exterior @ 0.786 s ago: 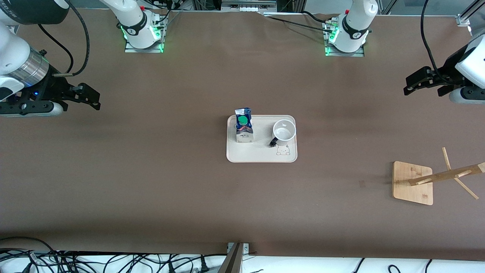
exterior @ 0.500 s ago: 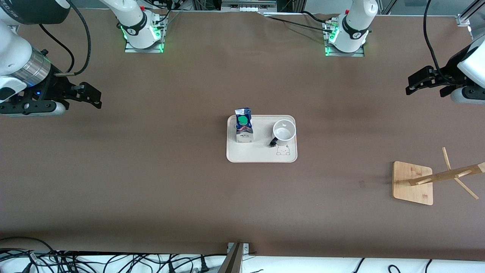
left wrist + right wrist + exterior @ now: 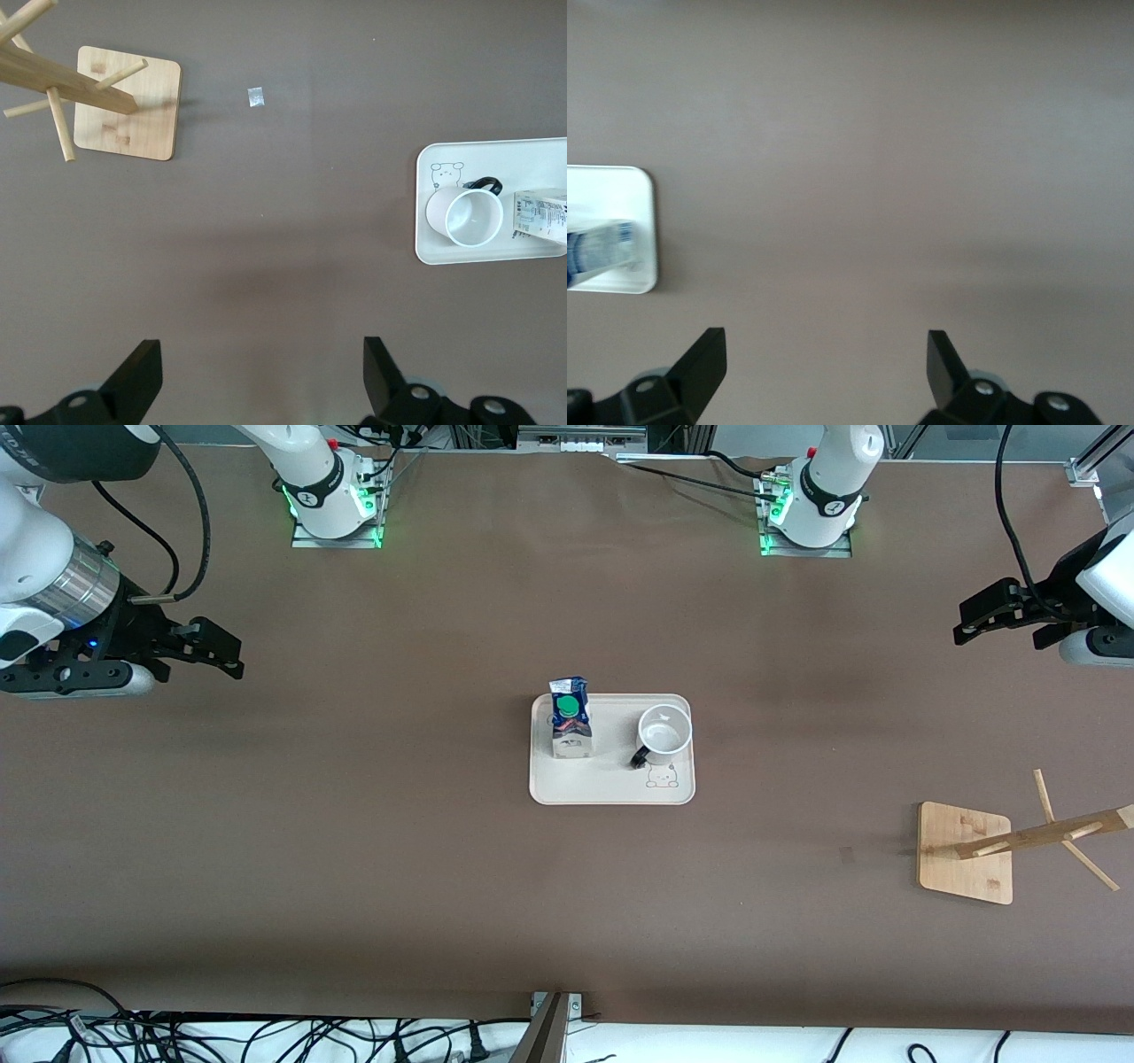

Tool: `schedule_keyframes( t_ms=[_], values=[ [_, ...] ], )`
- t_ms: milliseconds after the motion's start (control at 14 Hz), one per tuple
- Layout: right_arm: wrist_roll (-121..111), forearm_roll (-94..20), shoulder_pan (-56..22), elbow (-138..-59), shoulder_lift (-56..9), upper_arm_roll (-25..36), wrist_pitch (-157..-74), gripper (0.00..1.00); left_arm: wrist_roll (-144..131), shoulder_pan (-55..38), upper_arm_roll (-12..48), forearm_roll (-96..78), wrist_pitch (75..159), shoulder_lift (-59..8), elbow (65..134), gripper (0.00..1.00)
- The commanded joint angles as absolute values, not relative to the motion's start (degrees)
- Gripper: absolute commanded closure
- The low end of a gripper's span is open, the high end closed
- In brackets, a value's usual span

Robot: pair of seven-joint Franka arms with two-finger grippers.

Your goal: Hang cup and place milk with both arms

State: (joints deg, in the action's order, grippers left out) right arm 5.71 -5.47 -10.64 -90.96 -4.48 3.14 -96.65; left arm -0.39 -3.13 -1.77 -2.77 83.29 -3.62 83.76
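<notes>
1. The desk (image 3: 372,850) is covered in plain brown material, with a tangle of black cables (image 3: 221,1036) along the edge nearest the front camera and the two arm bases lit green along the edge farthest from it
2. The right hand (image 3: 226,657) hangs over bare desk at the right arm's end, well apart from the tray; its fingers (image 3: 700,363) are spread wide and hold nothing
3. A pale rectangular tray (image 3: 611,790) with rounded corners lies flat in the middle of the desk, with a small bear drawing (image 3: 662,777) printed on it
4. The milk (image 3: 569,717) stands upright in the tray at the corner toward the right arm's end, farther from the front camera, green cap up; the right wrist view catches only a blurred strip of the carton (image 3: 598,252) on the tray's edge
5. The cup (image 3: 664,735) stands upright and empty in the tray toward the left arm's end, beside the milk with a gap between them; its black handle (image 3: 639,759) points toward the front camera
6. Nothing else lies between either hand and the tray
7. A wooden rack (image 3: 966,852) stands toward the left arm's end, nearer the front camera than the tray, with a square base and a post carrying thin pegs (image 3: 1045,797); all pegs are bare
8. A small pale scrap (image 3: 256,97) lies on the desk just beside the rack's base
9. The left hand (image 3: 974,620) hangs over the left arm's end of the desk, well apart from tray and rack; its fingers (image 3: 137,376) are parted wide and empty
</notes>
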Motion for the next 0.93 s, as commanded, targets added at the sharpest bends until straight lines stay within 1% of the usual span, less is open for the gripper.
schedule_keyframes(
  t_ms=[0,71,214,357,429,571,643,786,857],
  values=[
    [4.66,-8.09,-11.07,-89.65,-5.44,2.73,-95.98,0.0,0.88,-3.08,-1.76,-2.37,82.27,-3.69,83.06,0.0],
    [5.01,-7.56,-12.73,-89.82,-7.45,2.03,-95.8,0.0,0.88,-3.16,-1.76,-2.37,82.18,-3.69,83.06,0.0],
    [4.92,-5.64,-15.64,-89.74,-8.52,1.5,-95.45,0.0,1.57,-3.08,-1.67,-2.55,80.34,-3.69,83.06,0.0],
    [6.41,-5.1,-21.32,-89.56,-9.22,1.49,-96.23,0.0,1.49,-3.25,-1.58,-2.64,80.24,-4.39,83.06,0.0],
    [9.9,-5.18,-23.71,-89.3,-11.23,1.58,-96.85,0.0,1.41,-3.34,-1.58,-2.72,80.33,-4.92,82.88,0.0],
    [17.29,-5.27,-29.24,-85.1,-16.14,1.49,-100.44,0.0,1.05,-3.25,-1.58,-2.55,80.33,-5.01,82.79,0.0],
    [24.36,-5.45,-34.05,-81.34,-20.87,1.49,-102.37,0.0,1.23,-3.43,-1.5,-2.29,80.33,-5.18,82.88,0.0],
    [32.75,-5.54,-38.3,-78.32,-25.38,1.49,-106.33,0.0,1.41,-3.69,-1.32,-2.29,80.33,-5.79,82.88,0.0],
    [35.48,-5.54,-39.71,-78.05,-26.79,1.49,-108.17,0.0,1.41,-3.78,-1.23,-2.29,80.33,-5.97,82.88,0.0]
  ],
)
